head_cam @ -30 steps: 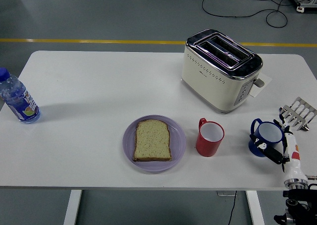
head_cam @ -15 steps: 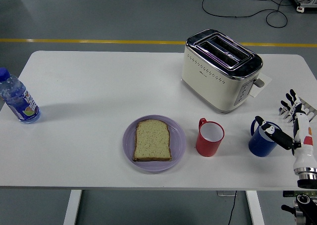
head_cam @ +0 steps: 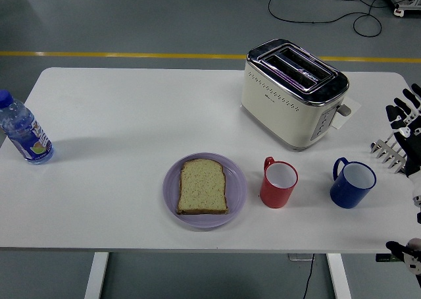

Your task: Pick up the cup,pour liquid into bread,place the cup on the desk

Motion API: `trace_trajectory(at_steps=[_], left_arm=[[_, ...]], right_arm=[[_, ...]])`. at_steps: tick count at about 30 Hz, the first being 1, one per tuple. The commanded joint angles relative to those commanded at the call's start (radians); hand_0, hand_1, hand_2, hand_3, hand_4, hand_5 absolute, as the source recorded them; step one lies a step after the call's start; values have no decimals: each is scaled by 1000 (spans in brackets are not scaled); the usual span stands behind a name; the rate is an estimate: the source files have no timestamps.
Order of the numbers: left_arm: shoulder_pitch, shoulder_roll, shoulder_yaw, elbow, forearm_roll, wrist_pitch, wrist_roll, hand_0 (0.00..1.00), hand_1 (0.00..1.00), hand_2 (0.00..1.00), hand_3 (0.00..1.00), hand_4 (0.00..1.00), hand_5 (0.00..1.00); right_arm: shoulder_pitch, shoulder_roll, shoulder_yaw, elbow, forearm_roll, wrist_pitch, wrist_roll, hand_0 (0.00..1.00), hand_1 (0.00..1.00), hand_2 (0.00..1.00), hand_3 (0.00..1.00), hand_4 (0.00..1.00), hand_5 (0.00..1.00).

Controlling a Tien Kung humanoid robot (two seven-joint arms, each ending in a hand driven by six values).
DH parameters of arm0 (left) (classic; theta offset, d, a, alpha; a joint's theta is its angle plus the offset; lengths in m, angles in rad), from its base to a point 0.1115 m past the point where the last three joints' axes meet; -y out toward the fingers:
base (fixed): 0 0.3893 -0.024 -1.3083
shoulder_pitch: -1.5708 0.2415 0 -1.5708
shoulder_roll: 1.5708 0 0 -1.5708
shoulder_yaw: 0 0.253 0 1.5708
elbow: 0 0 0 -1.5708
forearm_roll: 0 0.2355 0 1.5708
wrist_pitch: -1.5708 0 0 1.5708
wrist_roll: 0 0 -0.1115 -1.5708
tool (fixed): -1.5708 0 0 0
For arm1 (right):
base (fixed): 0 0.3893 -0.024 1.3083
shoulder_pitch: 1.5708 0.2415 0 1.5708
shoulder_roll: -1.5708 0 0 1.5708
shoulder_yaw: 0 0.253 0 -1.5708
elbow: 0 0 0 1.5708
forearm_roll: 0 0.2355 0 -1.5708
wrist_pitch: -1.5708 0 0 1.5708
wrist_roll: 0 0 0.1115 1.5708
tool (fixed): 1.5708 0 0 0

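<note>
Right hand (head_cam: 406, 118) at the right edge of the surface (head_cam: 131, 108), raised, fingers spread, holding nothing. It is clear of the blue cup (head_cam: 352, 184), which stands upright near the front right corner, handle toward the rear left. Red cup (head_cam: 279, 182) upright just left of the blue one, the two apart. Bread (head_cam: 203, 186) lies flat on a purple plate (head_cam: 172, 195) near the front edge, left of the red cup. Toaster (head_cam: 293, 92) toward the rear right. Water bottle (head_cam: 24, 130) upright at the left edge. Metal rack (head_cam: 389, 151) at the right edge, partly behind the hand.
</note>
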Motion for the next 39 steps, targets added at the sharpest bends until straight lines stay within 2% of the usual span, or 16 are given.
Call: trace_trajectory(at_steps=[2, 3, 5, 10, 19, 39], left_arm=[[0, 0, 1, 0, 0, 0, 0, 652, 613, 608, 528, 303, 741], [0, 0, 1, 0, 0, 0, 0, 652, 613, 608, 528, 303, 739], [1, -1, 1, 0, -1, 0, 0, 652, 613, 608, 528, 303, 739], [2, -2, 5, 0, -1, 0, 0, 652, 613, 608, 528, 303, 739], [9, -5, 15, 1, -6, 0, 0, 653, 612, 608, 528, 304, 742], [9, -2, 24, 2, -9, 1, -1, 650, 613, 607, 527, 302, 737]], right_arm=[[-1, 13, 39, -10, 85, 77, -27, 809, 735, 770, 716, 625, 279], [-2, 17, 53, -13, 130, 107, -38, 807, 744, 775, 728, 590, 295], [-5, 25, 84, -24, 215, 157, -57, 807, 744, 775, 728, 590, 295], [-8, 37, 122, -50, 422, 188, -69, 800, 741, 775, 732, 585, 300], [-17, 60, 142, -99, 794, 194, -70, 800, 742, 772, 735, 587, 297], [-13, 67, 146, -116, 832, 170, -65, 790, 727, 755, 728, 593, 285]])
